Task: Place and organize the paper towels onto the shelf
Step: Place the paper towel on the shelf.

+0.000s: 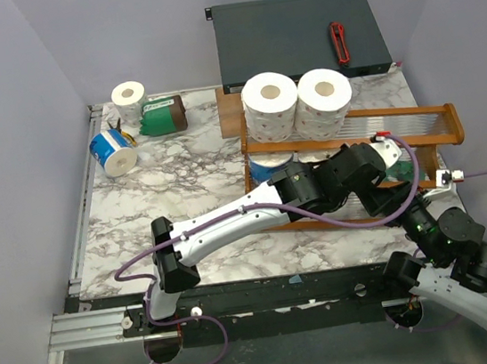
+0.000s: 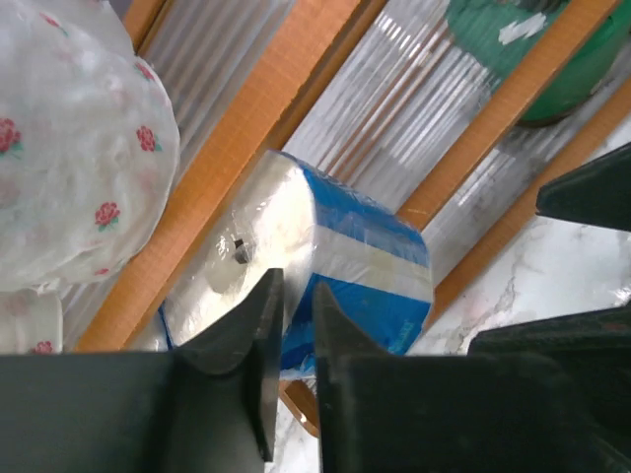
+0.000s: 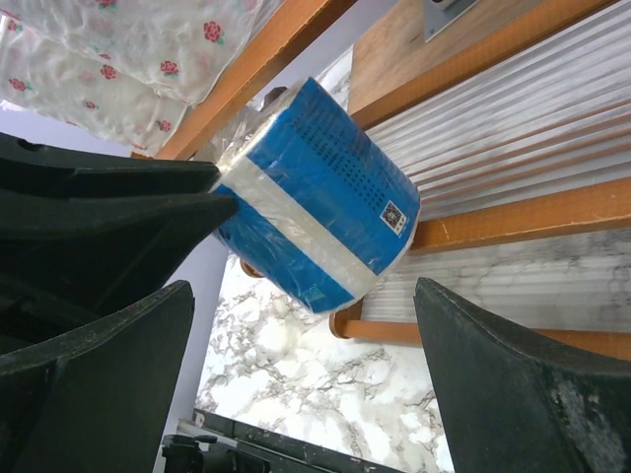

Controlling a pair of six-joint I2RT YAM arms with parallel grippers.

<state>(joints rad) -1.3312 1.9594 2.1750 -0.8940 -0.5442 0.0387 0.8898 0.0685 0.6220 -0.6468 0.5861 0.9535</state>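
Note:
The shelf (image 1: 447, 124) stands at the table's right, with two flowered white paper towels (image 1: 270, 102) (image 1: 323, 93) on its top tier. A blue-wrapped roll (image 2: 365, 256) (image 3: 315, 187) lies tilted at the shelf's lower left end, under the white ones (image 2: 79, 148). My left gripper (image 2: 296, 286) has only a thin gap between its jaws. Its tips are at that roll's end, and I cannot tell whether they pinch the wrap. My right gripper (image 3: 304, 296) stands wide open just below the same roll, apart from it. A green-wrapped roll (image 2: 552, 59) sits farther along the shelf.
At the table's far left are a bare white roll (image 1: 128, 95), a green-wrapped roll (image 1: 161, 116) and a blue-wrapped roll (image 1: 112, 152). A dark grey metal box (image 1: 288, 41) with a red tool (image 1: 338, 42) sits behind the shelf. Both arms crowd the shelf's front.

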